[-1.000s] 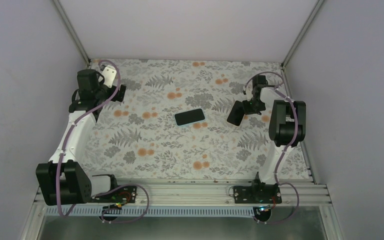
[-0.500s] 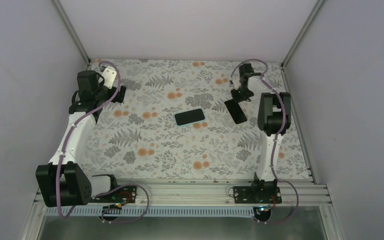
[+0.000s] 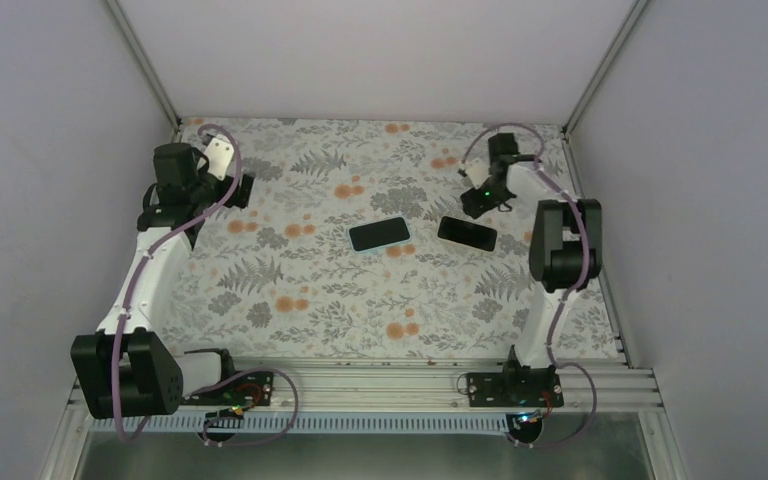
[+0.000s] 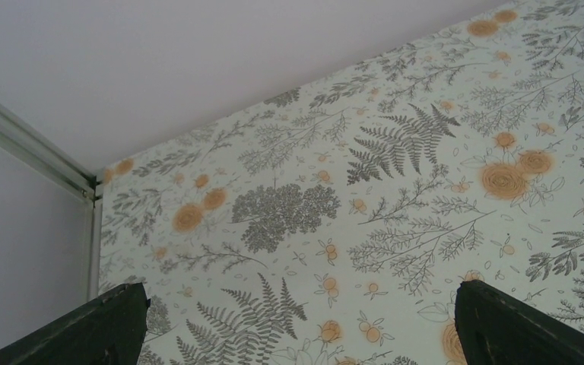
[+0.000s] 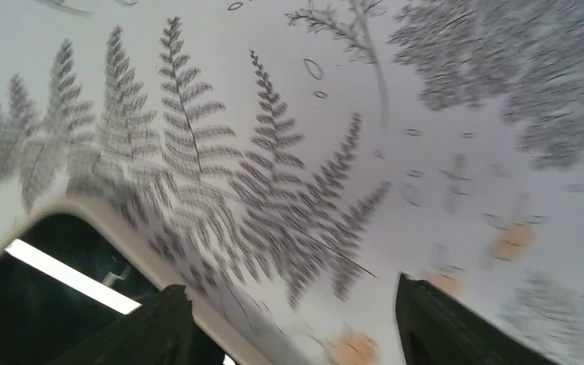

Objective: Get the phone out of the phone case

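Two dark flat rectangles lie on the floral cloth. The one in the middle [image 3: 379,234] has a bluish lower edge and looks like the phone case. To its right lies a glossy black slab [image 3: 466,233], apparently the phone; which is which I cannot tell for certain. In the right wrist view this slab [image 5: 61,289] shows a pale rim at the lower left and mirrors a strip of light. My right gripper [image 3: 480,198] [image 5: 296,323] stands open just behind it, nothing between its fingers. My left gripper [image 3: 240,188] [image 4: 304,327] hangs open over bare cloth at the far left.
The floral cloth [image 3: 300,300] covers the table inside pale walls. Metal corner posts [image 3: 145,60] rise at the back left and right. An aluminium rail [image 3: 380,380] with both arm bases runs along the near edge.
My right gripper swung the black slab round, set it flat on the cloth to the right of the middle rectangle, and opened. The left arm has not moved.
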`<action>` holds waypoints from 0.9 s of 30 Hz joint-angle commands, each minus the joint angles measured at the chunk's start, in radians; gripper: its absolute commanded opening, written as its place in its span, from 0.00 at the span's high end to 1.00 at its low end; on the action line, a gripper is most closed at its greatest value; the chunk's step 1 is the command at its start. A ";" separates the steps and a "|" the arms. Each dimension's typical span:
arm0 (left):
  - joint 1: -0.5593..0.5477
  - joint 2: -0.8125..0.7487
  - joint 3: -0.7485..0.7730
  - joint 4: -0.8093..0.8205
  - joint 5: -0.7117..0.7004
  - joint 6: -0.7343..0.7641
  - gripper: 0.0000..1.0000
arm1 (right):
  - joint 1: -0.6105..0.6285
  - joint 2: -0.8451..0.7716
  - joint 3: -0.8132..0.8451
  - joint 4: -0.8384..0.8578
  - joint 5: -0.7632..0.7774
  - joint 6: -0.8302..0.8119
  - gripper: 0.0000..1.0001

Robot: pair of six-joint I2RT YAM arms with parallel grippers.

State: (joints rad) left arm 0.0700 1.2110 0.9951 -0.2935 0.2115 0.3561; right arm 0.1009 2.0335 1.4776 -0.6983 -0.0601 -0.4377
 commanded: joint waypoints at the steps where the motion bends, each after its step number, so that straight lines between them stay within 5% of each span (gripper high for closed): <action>1: 0.004 -0.004 -0.016 0.012 0.012 0.009 0.00 | -0.066 -0.131 -0.007 -0.079 -0.182 -0.313 0.21; 10: 0.004 -0.027 -0.041 0.027 0.026 0.016 0.00 | -0.081 -0.175 -0.046 -0.300 -0.254 -0.725 0.14; 27: 0.003 -0.006 -0.042 0.021 0.050 0.022 0.00 | -0.063 -0.148 -0.211 -0.065 -0.164 -0.731 0.15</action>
State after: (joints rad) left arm 0.0700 1.2037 0.9569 -0.2779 0.2405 0.3706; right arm 0.0273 1.8721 1.2861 -0.8494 -0.2375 -1.1488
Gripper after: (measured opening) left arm 0.999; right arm 0.853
